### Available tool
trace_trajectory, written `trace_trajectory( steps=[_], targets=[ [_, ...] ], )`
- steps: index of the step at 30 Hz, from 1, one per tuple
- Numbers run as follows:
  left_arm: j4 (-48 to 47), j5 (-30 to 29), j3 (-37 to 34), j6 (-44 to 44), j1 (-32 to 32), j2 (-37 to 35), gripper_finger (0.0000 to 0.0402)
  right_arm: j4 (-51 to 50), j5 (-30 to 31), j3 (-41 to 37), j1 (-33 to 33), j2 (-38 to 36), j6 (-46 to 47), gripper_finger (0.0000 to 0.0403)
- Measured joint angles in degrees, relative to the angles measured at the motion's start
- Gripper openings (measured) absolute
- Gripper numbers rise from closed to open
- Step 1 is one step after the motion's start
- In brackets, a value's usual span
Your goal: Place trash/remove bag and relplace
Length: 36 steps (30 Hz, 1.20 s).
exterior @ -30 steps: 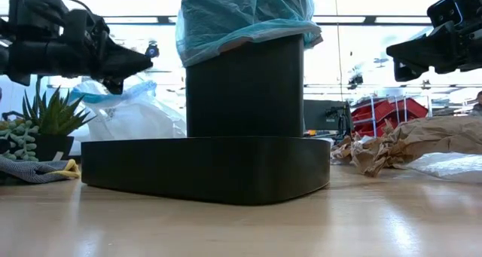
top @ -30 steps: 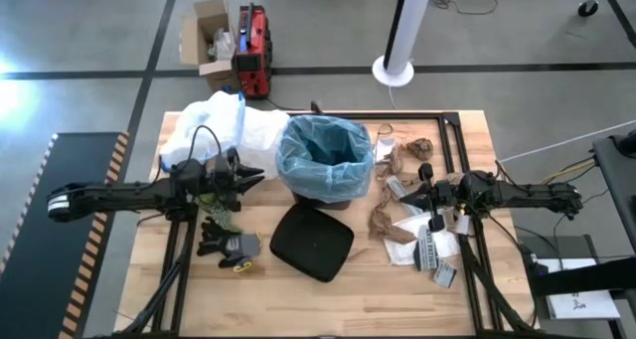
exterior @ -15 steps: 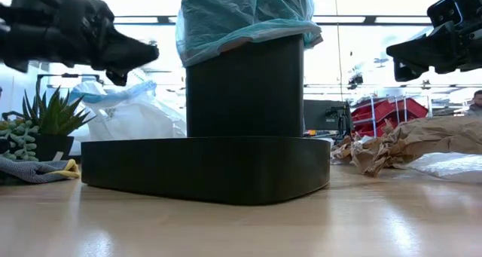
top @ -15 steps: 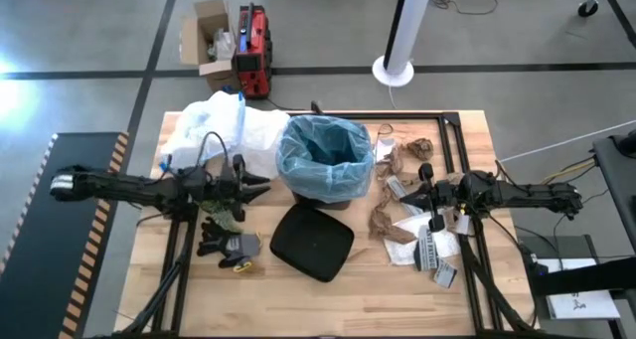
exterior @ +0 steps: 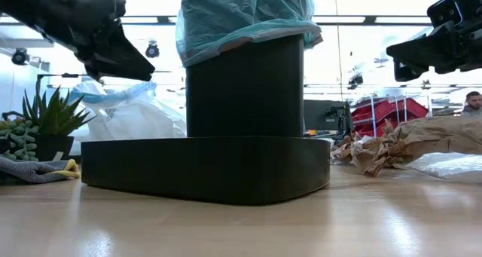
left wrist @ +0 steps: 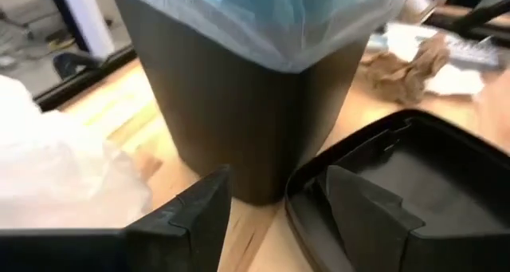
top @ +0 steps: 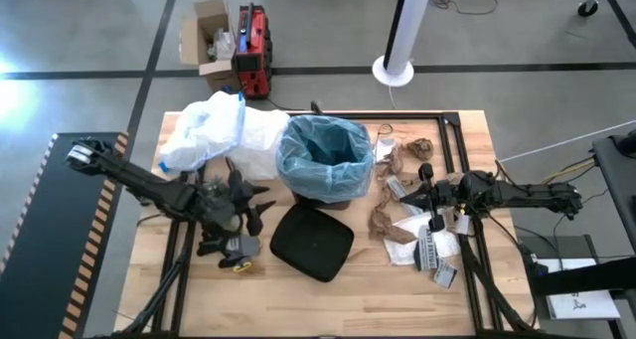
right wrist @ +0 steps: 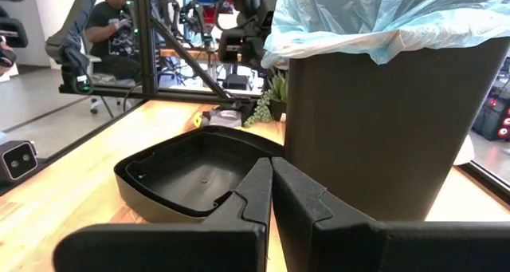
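Left tool [top: 260, 202] swung nearer, wider.

bin [left wrist: 239, 120] base hidden behind lid [left wrist: 414, 192]

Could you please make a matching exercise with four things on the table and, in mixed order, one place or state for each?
Things:
1. blue bag
2. black lid
3. crumpled brown paper
4. right gripper

Places or states:
a. lying upside down on the table in front of the bin
b. shut, hovering over the wrappers
c. lining the bin, folded over its rim
d. heaped on the table on the bin's right side

Pairs: 1-c, 2-a, 3-d, 4-b
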Motion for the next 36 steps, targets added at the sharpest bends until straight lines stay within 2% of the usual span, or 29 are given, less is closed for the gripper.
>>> trace_trajectory(
  steps=[5,8,12,15,18,20,25,27,32,36],
  targets=[
    [-13.36,-0.52,7.48,-7.02,-5.14,5.07,0.0194,0.00,0.00,-0.02,-0.01,-0.01,0.00,0.0000],
    [-19.21,-4.05,10.06,-11.70,-10.15,8.77,0.0198,0.00,-0.02,0.00,0.00,0.00,0.00,0.0000],
    [-26.79,-6.25,11.27,-23.16,-15.68,13.78,0.0212,0.00,-0.02,0.00,0.00,-0.01,0.00,0.0000],
    [-28.79,-6.28,11.88,-30.38,-18.73,17.26,0.0224,0.00,0.00,-0.02,0.00,0.00,0.00,0.0000],
    [-28.74,-6.20,12.96,-32.83,-20.38,20.56,0.0233,0.00,0.00,-0.02,0.00,-0.01,0.00,0.0000],
    [-28.63,-4.48,13.93,-33.54,-20.61,22.77,0.0237,0.00,0.00,-0.01,-0.01,-0.02,0.00,0.0000],
    [-32.06,8.02,17.88,-35.72,-20.60,27.84,0.0234,0.00,-0.02,-0.02,0.00,0.00,0.00,0.0000],
    [-34.66,11.05,20.39,-36.73,-20.62,29.25,0.0229,0.01,-0.02,0.00,0.00,0.00,0.00,0.0000],
    [-40.00,11.48,25.60,-38.03,-20.73,30.46,0.0218,0.02,-0.01,-0.01,0.00,-0.02,0.00,0.0000],
    [-40.96,9.79,26.01,-37.95,-20.14,28.53,0.0207,0.02,0.00,0.00,0.00,0.17,0.00,0.0000]
  ],
)
